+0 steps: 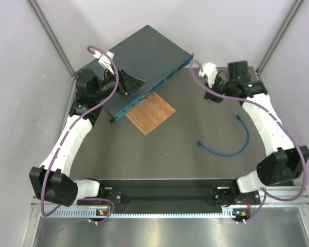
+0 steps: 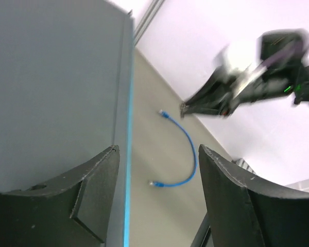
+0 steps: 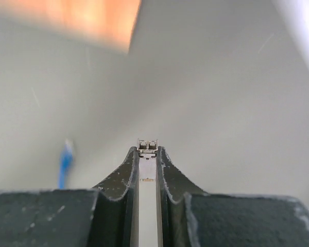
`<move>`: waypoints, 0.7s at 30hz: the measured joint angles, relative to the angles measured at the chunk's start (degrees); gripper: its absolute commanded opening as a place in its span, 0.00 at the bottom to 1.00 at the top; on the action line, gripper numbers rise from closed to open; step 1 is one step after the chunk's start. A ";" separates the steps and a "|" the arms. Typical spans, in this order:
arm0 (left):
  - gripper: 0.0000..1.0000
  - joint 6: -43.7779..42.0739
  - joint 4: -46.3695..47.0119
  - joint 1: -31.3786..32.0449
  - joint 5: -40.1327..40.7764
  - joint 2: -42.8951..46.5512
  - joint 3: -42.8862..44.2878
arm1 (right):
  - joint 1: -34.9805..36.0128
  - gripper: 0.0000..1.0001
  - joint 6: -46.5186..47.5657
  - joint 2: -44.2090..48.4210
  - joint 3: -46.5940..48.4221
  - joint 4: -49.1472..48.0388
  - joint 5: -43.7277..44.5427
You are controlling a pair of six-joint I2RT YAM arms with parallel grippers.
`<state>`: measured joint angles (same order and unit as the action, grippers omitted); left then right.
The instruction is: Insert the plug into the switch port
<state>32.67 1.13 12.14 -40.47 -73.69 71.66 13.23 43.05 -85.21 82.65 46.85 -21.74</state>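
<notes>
The switch (image 1: 144,51) is a flat dark teal box at the back left, with its brighter blue front face (image 1: 159,85) towards the table's middle. My left gripper (image 1: 131,85) is open above its front edge; in the left wrist view (image 2: 157,149) one finger is over the switch top (image 2: 51,87) and the other is over the table. The blue cable (image 1: 242,144) lies on the right of the table, with plugs at both ends (image 1: 198,142) (image 2: 153,182). My right gripper (image 1: 208,98) (image 3: 147,149) hovers at the back right, shut on a small grey metal piece (image 3: 147,145), away from the cable.
An orange-brown wooden square (image 1: 150,113) lies in front of the switch and partly under it. It also shows blurred in the right wrist view (image 3: 77,20). Grey walls close in the table at the left, right and back.
</notes>
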 measured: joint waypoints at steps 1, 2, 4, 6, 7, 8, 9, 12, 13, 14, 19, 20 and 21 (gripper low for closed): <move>0.70 0.92 2.14 0.00 -0.42 0.24 -0.55 | -0.52 0.00 -2.82 0.57 2.67 -0.74 -2.51; 0.72 1.88 3.54 0.00 -0.76 0.52 -1.07 | -0.90 0.00 -6.29 1.36 4.96 -1.90 -5.25; 0.74 4.28 7.06 0.00 -1.81 1.27 -2.58 | -1.16 0.00 -14.82 3.54 6.67 -6.91 -12.92; 0.74 8.31 11.32 0.00 -3.06 1.73 -4.07 | -1.14 0.00 -25.86 6.23 5.51 -13.97 -19.96; 0.76 11.21 14.14 0.00 -4.02 1.88 -5.07 | -1.11 0.00 -32.59 7.82 3.67 -19.41 -22.91; 0.77 12.98 15.82 0.02 -4.57 1.95 -5.53 | -0.98 0.00 -38.25 9.14 1.73 -24.85 -24.85; 0.77 14.51 17.18 0.20 -4.96 1.95 -5.79 | -0.76 0.00 -45.05 10.05 0.15 -29.79 -26.27; 0.76 14.71 19.69 2.03 -4.74 2.49 -5.95 | 0.28 0.00 -60.13 9.49 -0.59 -40.13 -27.41; 0.75 12.92 19.43 3.30 -3.91 3.13 -5.95 | 0.96 0.00 -65.48 8.79 -0.63 -43.28 -27.15; 0.74 9.99 18.40 5.22 -2.69 4.13 -5.92 | 1.55 0.00 -69.57 8.39 -1.01 -45.68 -26.84; 0.72 -8.39 10.27 15.19 4.07 8.92 -5.44 | 5.86 0.00 -87.01 7.98 -6.86 -55.74 -23.37; 0.72 -11.43 8.94 16.33 5.44 9.35 -5.33 | 6.88 0.00 -89.46 7.98 -8.11 -56.85 -22.64; 0.72 -14.84 7.52 17.44 7.02 9.60 -5.18 | 7.98 0.00 -91.73 7.98 -9.18 -57.59 -21.90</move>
<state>17.82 8.64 29.58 -33.45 -64.10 66.48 21.21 -48.69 -77.23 73.47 -10.74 -43.64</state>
